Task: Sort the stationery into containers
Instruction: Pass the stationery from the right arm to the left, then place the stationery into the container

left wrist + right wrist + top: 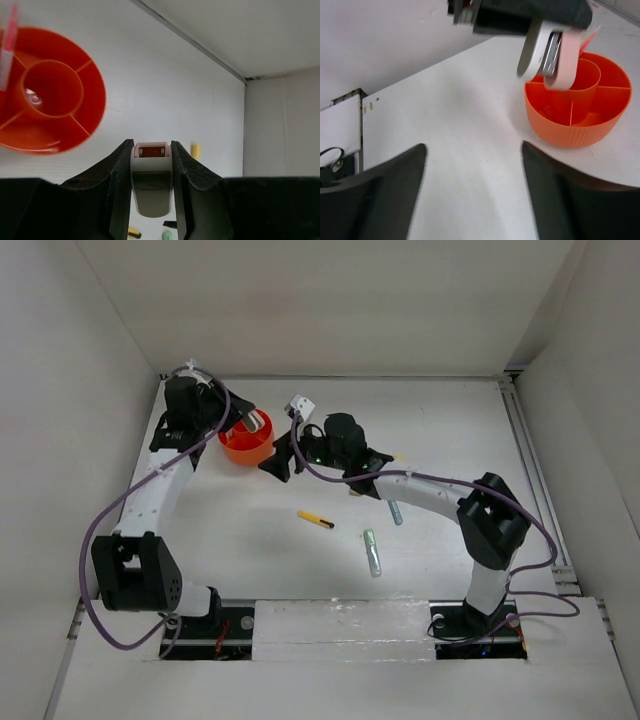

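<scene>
The left gripper (151, 146) clamped a white-and-pink item (151, 192), with the orange cup (92, 102) ahead to its left. The right gripper (473, 146) stood wide, empty.

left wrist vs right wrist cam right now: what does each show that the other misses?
Left wrist only: a small pale yellow piece lying on the white table, plus the tip of a yellow-black box cutter at the bottom edge.
Right wrist only: the right gripper, jaws wide apart with nothing between them.
Both: the round orange plastic cup with dividers, a slim pink pen in it, and the left gripper clamped on a white-and-pink block.
</scene>
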`<act>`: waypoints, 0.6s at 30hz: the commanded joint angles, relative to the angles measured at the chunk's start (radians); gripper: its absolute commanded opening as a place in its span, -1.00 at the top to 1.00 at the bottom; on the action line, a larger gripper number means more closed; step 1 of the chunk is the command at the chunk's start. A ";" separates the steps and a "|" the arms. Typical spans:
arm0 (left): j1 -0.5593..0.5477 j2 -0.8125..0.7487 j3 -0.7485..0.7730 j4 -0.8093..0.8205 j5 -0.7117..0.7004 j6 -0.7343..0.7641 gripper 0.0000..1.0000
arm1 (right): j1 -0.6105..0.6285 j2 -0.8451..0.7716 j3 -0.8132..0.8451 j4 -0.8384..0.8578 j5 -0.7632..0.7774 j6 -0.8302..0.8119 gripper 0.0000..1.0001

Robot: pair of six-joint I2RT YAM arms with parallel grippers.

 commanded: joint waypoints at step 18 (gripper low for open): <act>-0.224 0.709 1.156 -0.799 -1.039 -0.413 1.00 | -0.151 -0.235 -0.168 -0.184 0.165 -0.024 -1.00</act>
